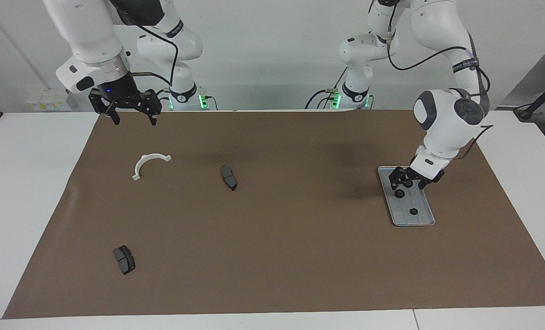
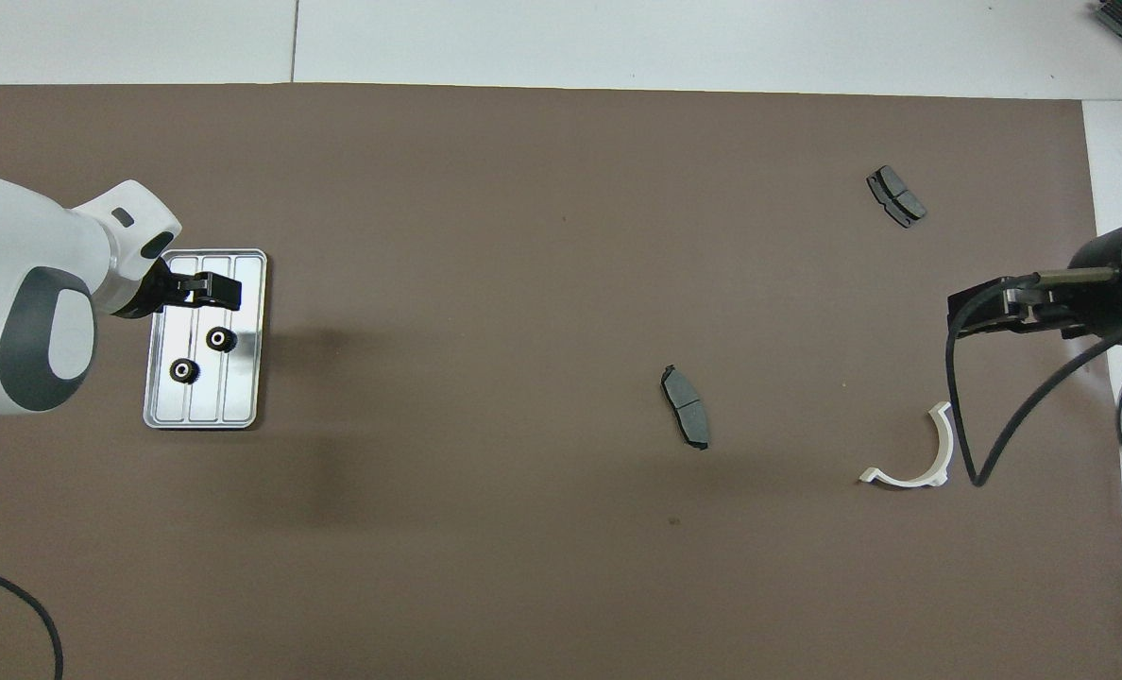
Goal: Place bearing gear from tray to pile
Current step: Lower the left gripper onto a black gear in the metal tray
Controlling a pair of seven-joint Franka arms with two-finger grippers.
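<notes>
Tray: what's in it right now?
In the tray, two black bearing gears show in the overhead view. The open left gripper is low over the tray's end farther from the robots and covers whatever lies there.
</notes>
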